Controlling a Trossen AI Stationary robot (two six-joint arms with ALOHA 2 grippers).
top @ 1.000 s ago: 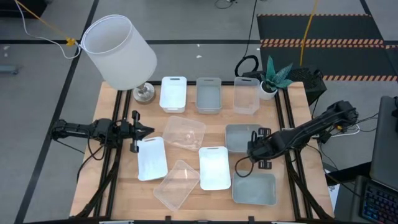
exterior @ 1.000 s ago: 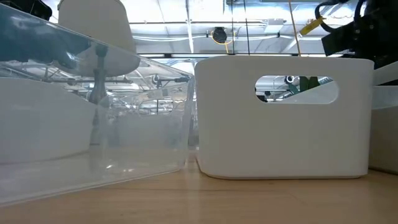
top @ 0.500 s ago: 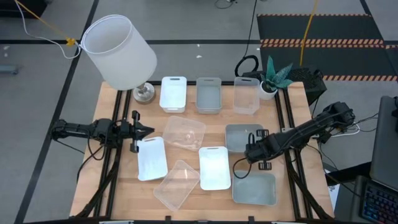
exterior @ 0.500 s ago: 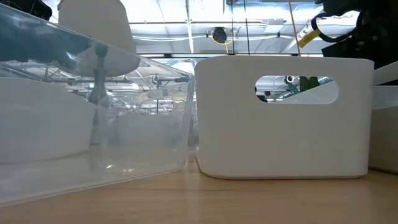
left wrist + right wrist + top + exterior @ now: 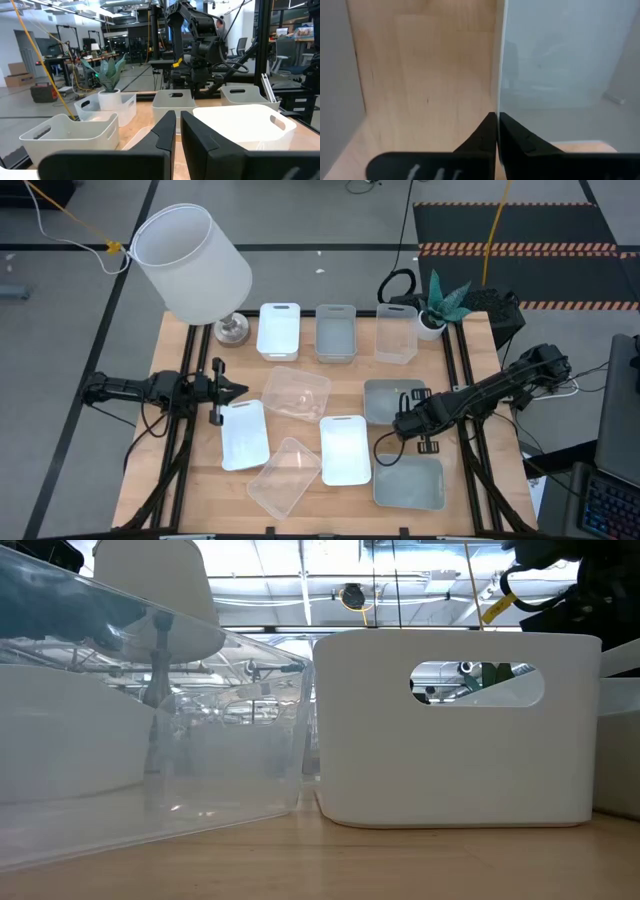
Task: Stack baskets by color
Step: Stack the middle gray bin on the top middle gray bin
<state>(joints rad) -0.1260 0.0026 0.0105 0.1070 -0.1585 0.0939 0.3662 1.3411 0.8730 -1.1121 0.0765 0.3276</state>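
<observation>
Baskets lie spread over the desk, none stacked. Along the far edge stand a white basket, a grey basket and a clear basket in a row. Nearer, a second white one and a third white one lie with two clear ones, one mid-desk and one at the near edge between the two white ones. On the right are two more grey ones, one mid-desk and one at the near edge.

The right hand is down at the near wall of the mid-desk grey basket. In its wrist view its fingers are pressed together on that thin grey wall, the edge running straight up from between the tips, with bare wood on one side and the grey inside on the other.

The left hand waits at the desk's left edge, just beyond the second white basket, its fingers nearly together and holding nothing.

A lamp stands at the far left corner, a plant at the far right.
</observation>
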